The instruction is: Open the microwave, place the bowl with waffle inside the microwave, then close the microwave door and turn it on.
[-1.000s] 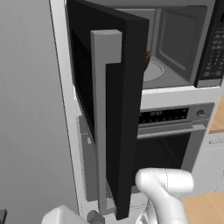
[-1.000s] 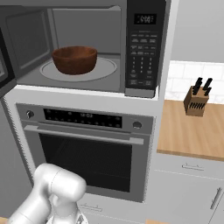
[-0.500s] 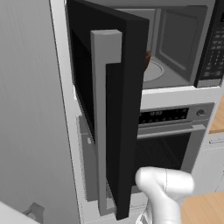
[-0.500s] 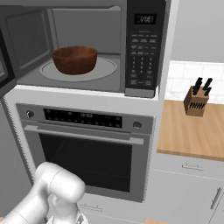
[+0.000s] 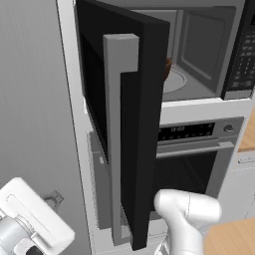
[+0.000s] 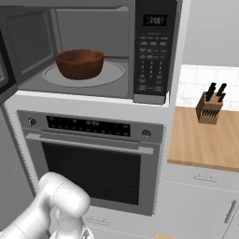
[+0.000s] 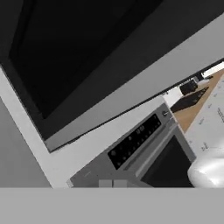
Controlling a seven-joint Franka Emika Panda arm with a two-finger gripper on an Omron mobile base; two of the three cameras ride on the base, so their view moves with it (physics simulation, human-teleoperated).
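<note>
The gripper (image 5: 25, 234) is seen at the lower left of the left base view; whether its fingers are apart cannot be told. The microwave door (image 5: 127, 114) is swung open at centre. The bowl with waffle (image 6: 80, 63) is set on the turntable inside the microwave (image 6: 156, 51), upper left of the right base view

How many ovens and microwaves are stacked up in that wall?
2. The microwave is on top, its door swung open and a bowl inside. The steel oven sits right below it, door closed.
</note>
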